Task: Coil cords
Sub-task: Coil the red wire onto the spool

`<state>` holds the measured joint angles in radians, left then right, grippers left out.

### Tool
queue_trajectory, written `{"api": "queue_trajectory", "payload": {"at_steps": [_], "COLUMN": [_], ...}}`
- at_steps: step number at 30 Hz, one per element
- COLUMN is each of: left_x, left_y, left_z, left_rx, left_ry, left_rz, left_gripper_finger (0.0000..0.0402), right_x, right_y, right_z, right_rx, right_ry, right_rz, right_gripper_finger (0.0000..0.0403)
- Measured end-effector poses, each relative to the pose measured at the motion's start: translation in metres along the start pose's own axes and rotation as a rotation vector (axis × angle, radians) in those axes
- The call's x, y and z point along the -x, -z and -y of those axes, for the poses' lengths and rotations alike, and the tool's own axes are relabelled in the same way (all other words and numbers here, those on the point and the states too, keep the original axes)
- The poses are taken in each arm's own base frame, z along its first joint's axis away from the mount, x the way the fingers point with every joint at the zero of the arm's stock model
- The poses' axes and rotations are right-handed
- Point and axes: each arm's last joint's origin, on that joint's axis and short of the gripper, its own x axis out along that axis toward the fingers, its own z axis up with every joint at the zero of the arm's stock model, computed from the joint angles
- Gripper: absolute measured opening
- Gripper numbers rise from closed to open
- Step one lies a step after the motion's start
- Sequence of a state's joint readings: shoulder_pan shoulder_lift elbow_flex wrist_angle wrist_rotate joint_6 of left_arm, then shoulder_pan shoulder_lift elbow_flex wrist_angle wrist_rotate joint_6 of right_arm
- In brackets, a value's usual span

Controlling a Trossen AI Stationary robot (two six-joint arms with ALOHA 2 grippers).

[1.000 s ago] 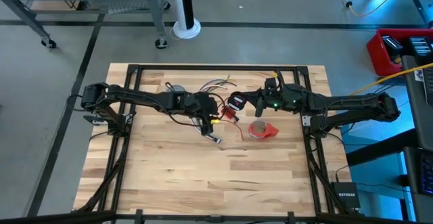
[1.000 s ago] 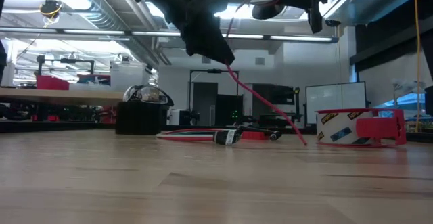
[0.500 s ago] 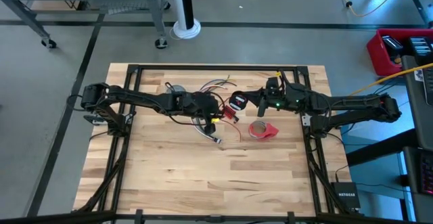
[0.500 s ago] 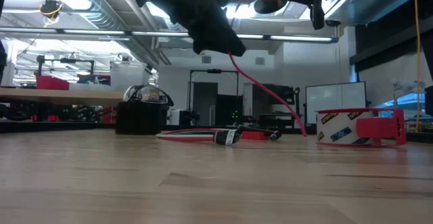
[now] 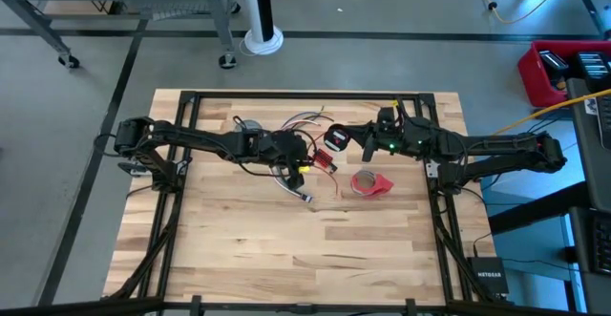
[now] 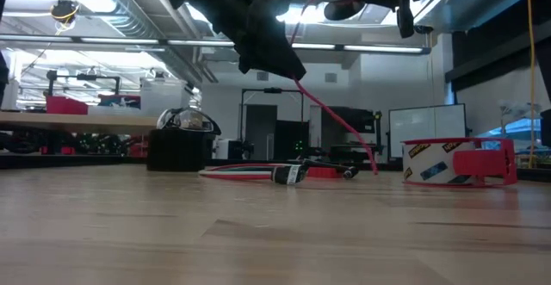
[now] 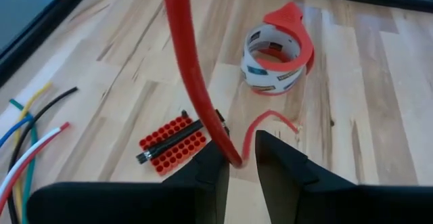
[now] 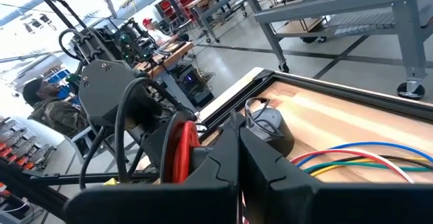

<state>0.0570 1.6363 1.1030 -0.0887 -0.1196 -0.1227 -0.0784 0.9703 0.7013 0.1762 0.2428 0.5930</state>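
Cords lay near the far middle of the wooden table (image 5: 239, 249) in the high view: a bundle of thin coloured wires (image 5: 304, 120) spread toward the far edge, and a red cord (image 5: 325, 163) ran between the two arms. The left gripper (image 5: 298, 159) and the right gripper (image 5: 350, 129) were close together above that spot. A red tape roll (image 5: 370, 183) stood on the table just beside them, on the right arm's side.

From the low view, both grippers hung high above the table. The red cord (image 6: 331, 117) sloped down from the left gripper (image 6: 275, 57) to the wood, next to a flat bundle of wires with a plug end (image 6: 280, 173). The tape roll (image 6: 456, 163) stood well apart to the side.

The left wrist view showed the left gripper (image 7: 240, 162) with its jaws closed on the red cord (image 7: 193, 75), a narrow gap remaining between them. Below were a small red block (image 7: 172, 143), the tape roll (image 7: 277, 51) and loose coloured wire ends (image 7: 27, 139).

In the right wrist view, the right gripper (image 8: 238, 149) had its fingers pressed fully together. A red coil (image 8: 179, 146) appeared just behind them, perhaps held, but I could not tell. Coloured wires (image 8: 345, 160) lay on the table beyond.
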Motion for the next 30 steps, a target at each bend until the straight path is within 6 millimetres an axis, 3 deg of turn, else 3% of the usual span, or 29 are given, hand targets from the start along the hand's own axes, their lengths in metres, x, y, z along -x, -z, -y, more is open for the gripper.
{"api": "queue_trajectory", "payload": {"at_steps": [10,18,30], "left_x": [0.0,0.0,0.0], "left_y": [0.001,-0.004,-0.007], "left_z": [0.0,0.003,0.005], "left_rx": [0.039,0.104,0.218], "left_ry": [0.0,0.012,0.026], "left_rz": [-0.005,0.045,0.074], "left_gripper_finger": [0.0007,0.0004,0.0002], "right_x": [0.0,-0.002,-0.039], "right_y": [-0.002,-0.006,0.009], "right_z": [0.0,0.001,0.001], "right_rx": [-0.005,-0.022,-0.047], "right_ry": [0.038,0.103,0.091], "right_rz": [0.045,0.14,0.208], "right_gripper_finger": [0.0001,0.0001,0.0001]}}
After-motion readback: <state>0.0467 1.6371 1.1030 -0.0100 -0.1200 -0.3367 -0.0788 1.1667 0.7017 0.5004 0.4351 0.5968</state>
